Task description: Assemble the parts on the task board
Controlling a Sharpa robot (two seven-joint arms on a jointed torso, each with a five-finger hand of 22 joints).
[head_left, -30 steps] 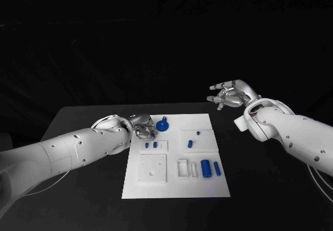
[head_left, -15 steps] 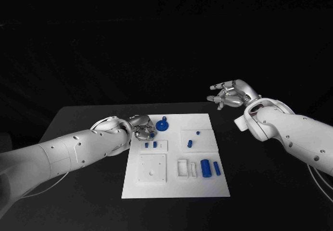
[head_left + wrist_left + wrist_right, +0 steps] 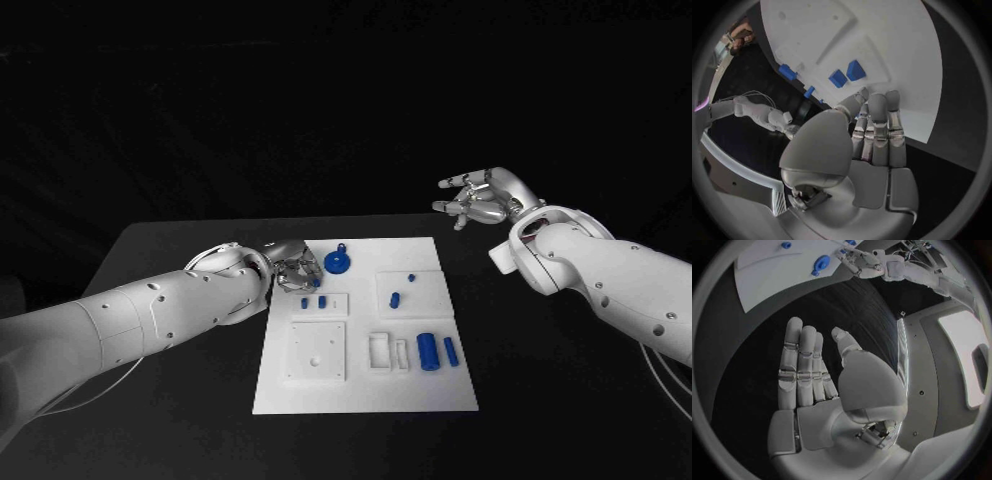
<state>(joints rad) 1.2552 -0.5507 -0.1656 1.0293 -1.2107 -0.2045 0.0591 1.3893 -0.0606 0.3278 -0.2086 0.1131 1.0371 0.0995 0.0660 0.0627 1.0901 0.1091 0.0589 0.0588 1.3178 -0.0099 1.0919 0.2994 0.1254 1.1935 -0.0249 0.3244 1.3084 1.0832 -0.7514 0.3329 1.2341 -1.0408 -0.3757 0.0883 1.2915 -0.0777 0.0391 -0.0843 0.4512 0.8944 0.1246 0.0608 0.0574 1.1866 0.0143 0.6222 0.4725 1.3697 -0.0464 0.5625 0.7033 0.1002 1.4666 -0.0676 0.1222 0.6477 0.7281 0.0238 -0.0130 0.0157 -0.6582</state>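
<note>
Fingers [image 3: 879,130] of left hand [image 3: 294,264] pressed together, holding nothing; two blue parts [image 3: 846,74] just beyond fingertips.

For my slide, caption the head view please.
Left hand at the task board's far left corner; right hand raised, holding nothing.

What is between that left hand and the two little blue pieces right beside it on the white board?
A third small blue piece, at the hand's fingertips. The left hand hovers at the task board's left edge, and the two small blue parts lie just in front of it on a small raised white plate, as the left wrist view also shows.
</note>
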